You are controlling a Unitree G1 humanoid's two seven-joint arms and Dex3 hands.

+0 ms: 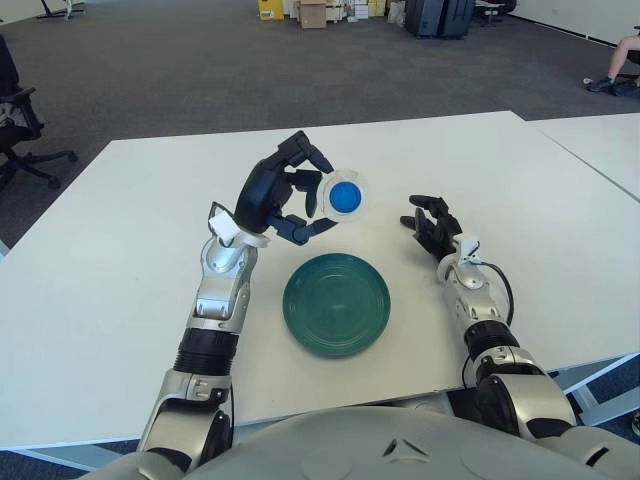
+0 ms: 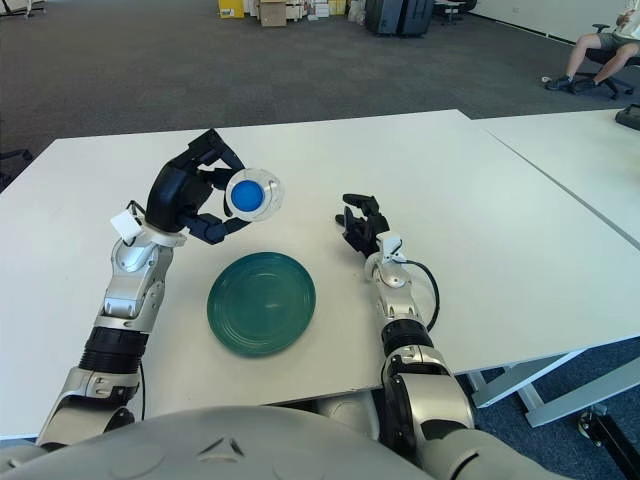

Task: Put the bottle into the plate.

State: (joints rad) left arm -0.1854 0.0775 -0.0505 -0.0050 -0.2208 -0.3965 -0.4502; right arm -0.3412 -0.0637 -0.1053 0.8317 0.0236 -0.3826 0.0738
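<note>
My left hand point(image 1: 288, 198) is raised above the white table point(image 1: 100, 270), its black fingers shut on a clear bottle with a blue cap point(image 1: 344, 196). The capped end points toward the camera, and the bottle's body is mostly hidden behind it. Just below and slightly right of the bottle, a dark green plate point(image 1: 336, 303) lies flat on the table with nothing in it. My right hand point(image 1: 430, 222) shows to the right of the plate, low over the table, fingers relaxed and holding nothing.
A second white table point(image 1: 600, 150) adjoins on the right. An office chair point(image 1: 20, 130) stands off the table's far left. Boxes and dark cases point(image 1: 440, 15) sit on the carpet far behind. A seated person's legs point(image 1: 615, 65) show at top right.
</note>
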